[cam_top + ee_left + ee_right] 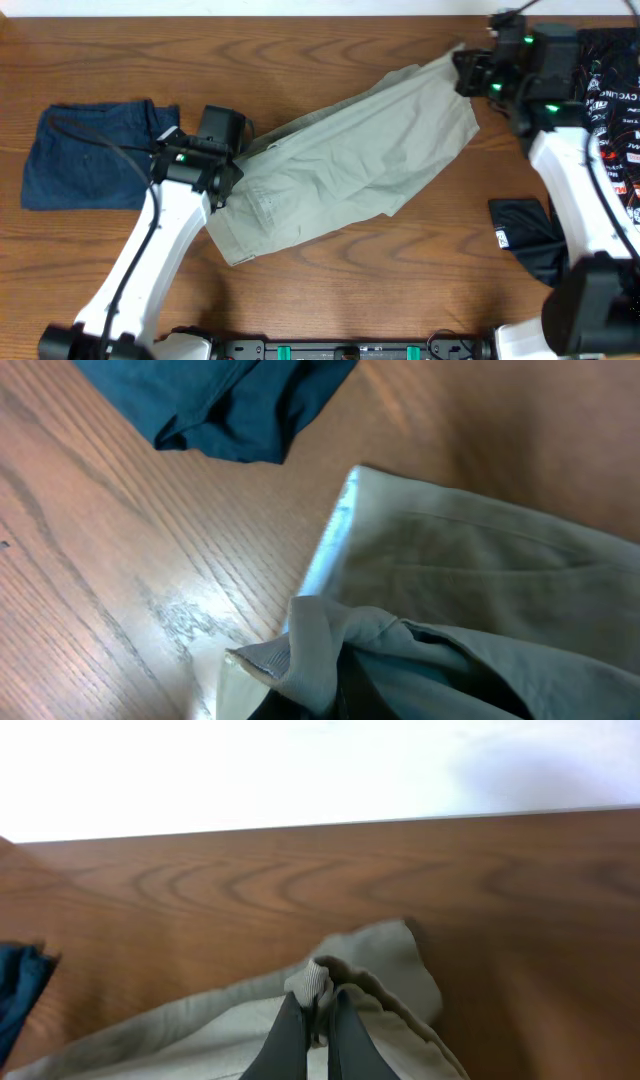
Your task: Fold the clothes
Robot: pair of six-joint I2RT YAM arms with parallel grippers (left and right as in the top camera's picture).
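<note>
The shorts (350,160) are laid diagonally across the middle of the counter (330,300), running from left of centre toward the far right corner. The right gripper (318,1010) is closed to a narrow slit on a bunched corner of the cloth near the far edge. The left gripper (236,165) is judged to be clamped on the opposite end, where a gathered fold rises in the left wrist view.

For a clean fold, both held ends should be lifted together and held taut, then carried across so that edge is laid on edge. Clearance should be maintained from the navy shorts (90,155) by the left edge.

The left fingers are almost wholly covered by cloth. The waistband cannot be identified. The dark garments (610,90) at the right edge are cut off by the frame and partly covered by the right arm.
</note>
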